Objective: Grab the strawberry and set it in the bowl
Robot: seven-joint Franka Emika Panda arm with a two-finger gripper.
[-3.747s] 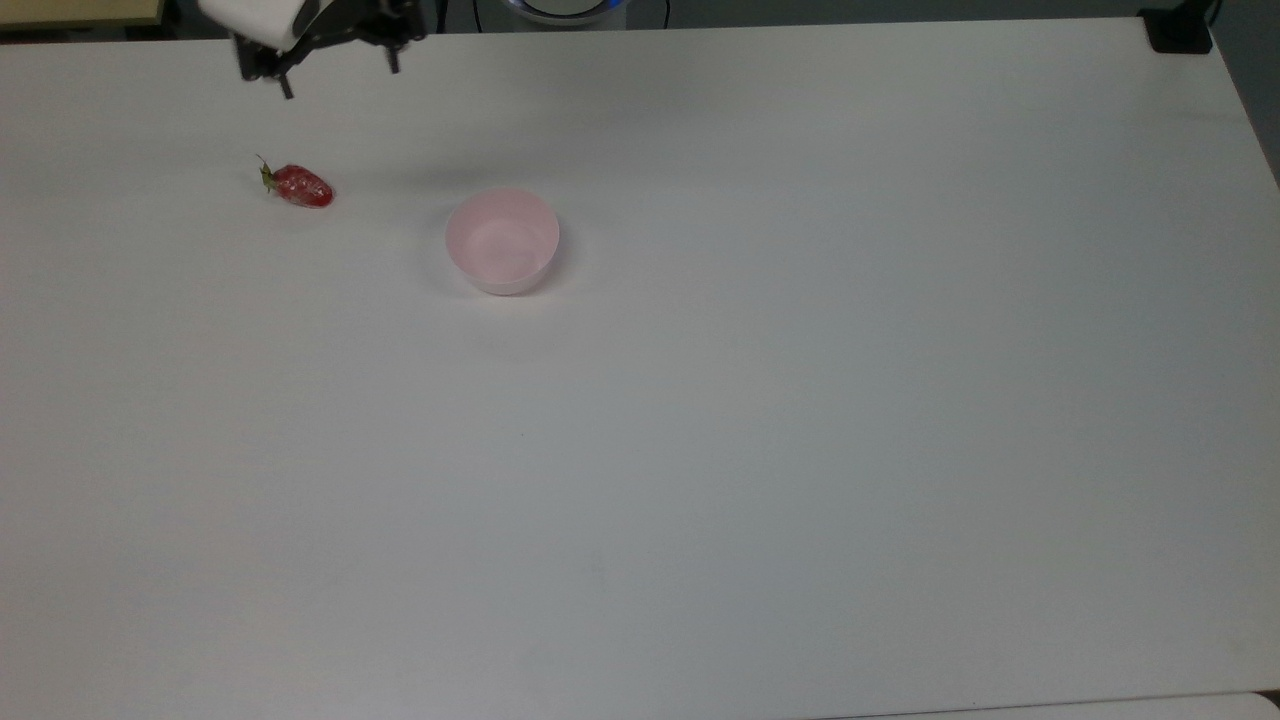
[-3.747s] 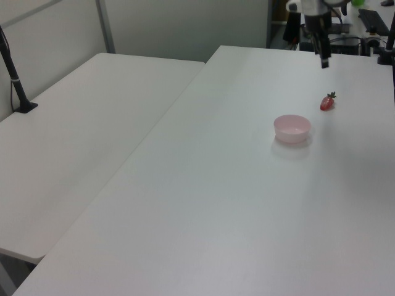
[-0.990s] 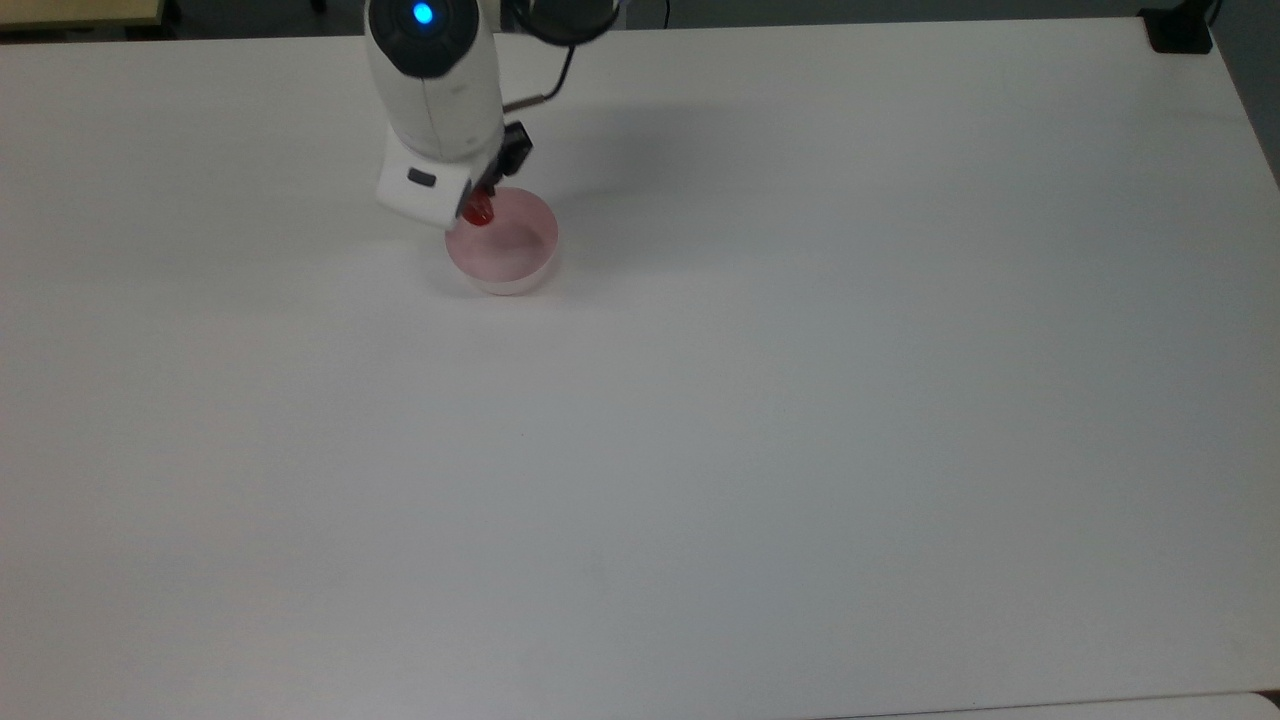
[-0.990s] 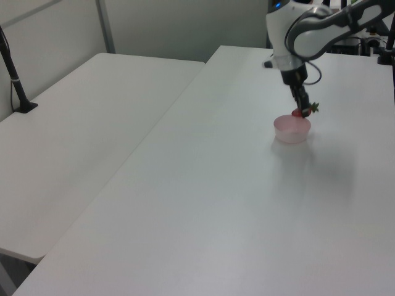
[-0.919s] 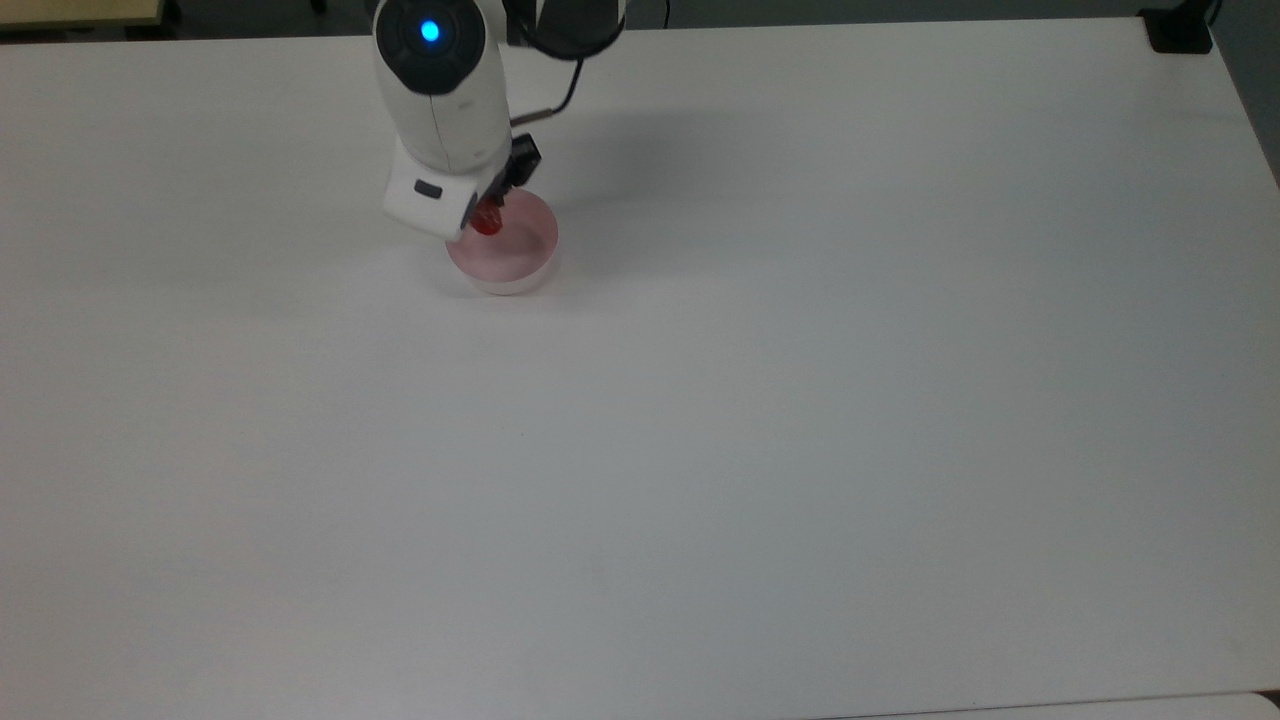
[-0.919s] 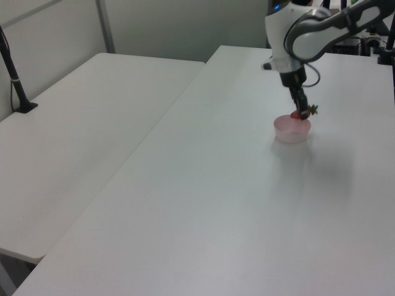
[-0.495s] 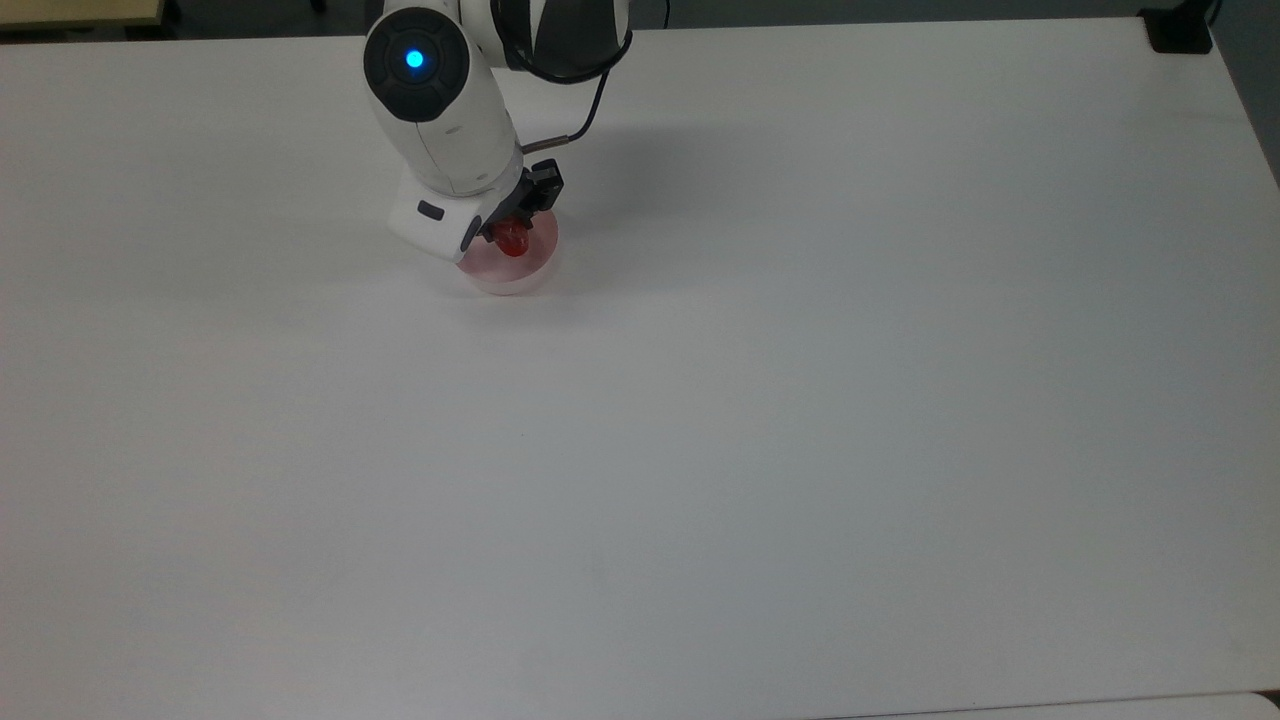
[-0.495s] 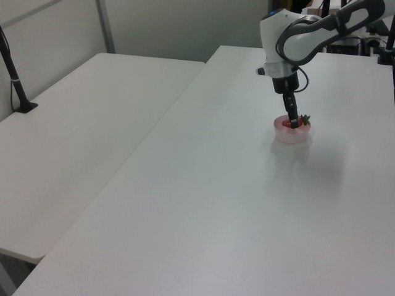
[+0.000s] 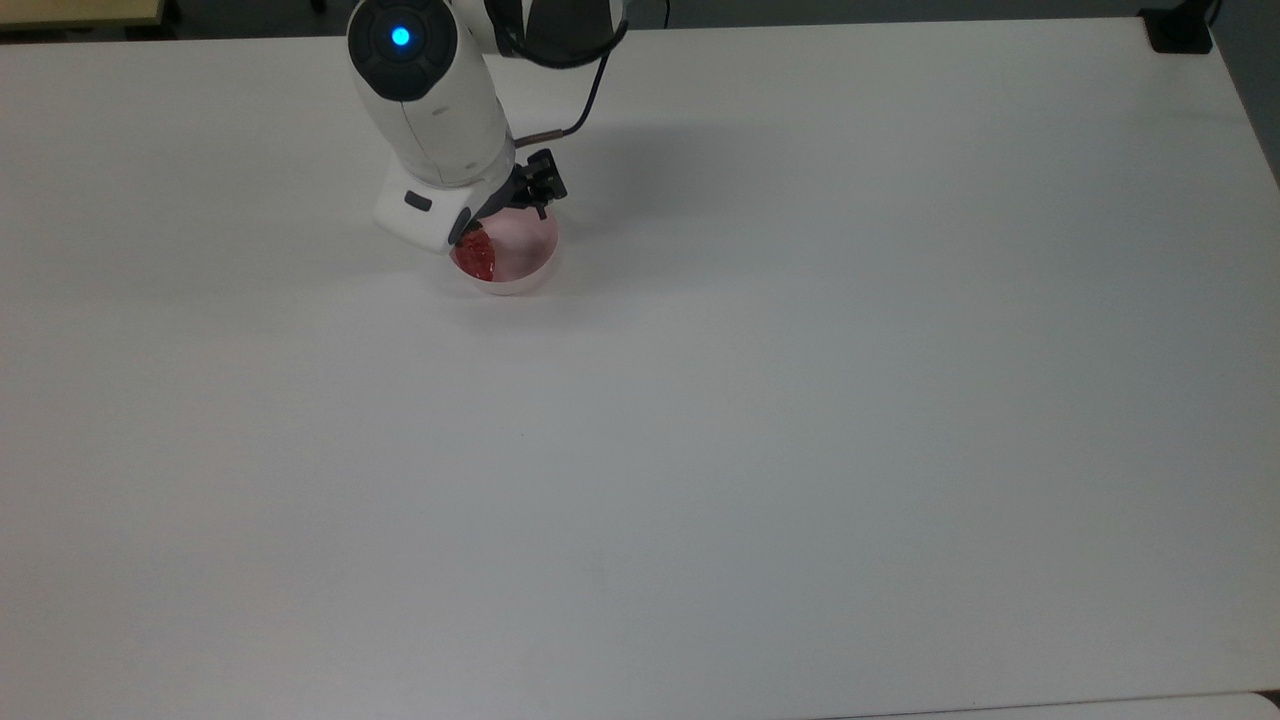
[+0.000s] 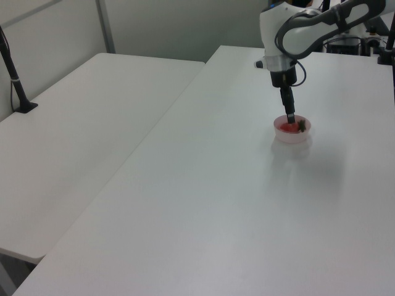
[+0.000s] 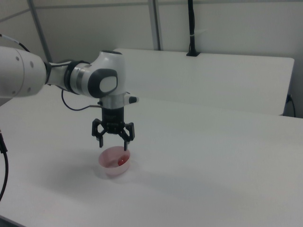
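Note:
The red strawberry [image 9: 477, 252] lies inside the pale pink bowl [image 9: 541, 260], against the wall at the top view's left. The left view shows the strawberry [image 10: 287, 127] with its green stem pointing right in the bowl [image 10: 295, 138]. In the right view the strawberry [image 11: 121, 161] rests low in the bowl [image 11: 110, 170]. My gripper [image 11: 113, 145] hangs just above the bowl's rim, open, with nothing between its fingers. One dark finger [image 10: 289, 115] points down over the bowl. The arm's white wrist hides part of the bowl in the top view.
The bowl stands on a wide white table [image 9: 700, 400]. A second white table [image 10: 80, 142] adjoins it, with a black post [image 10: 15, 77] clamped to it. A black clamp [image 9: 1179, 30] sits at the top view's far right corner.
The gripper carried the strawberry over the bowl, lowered it, then opened. The strawberry now lies in the bowl and the gripper has risen slightly above the rim.

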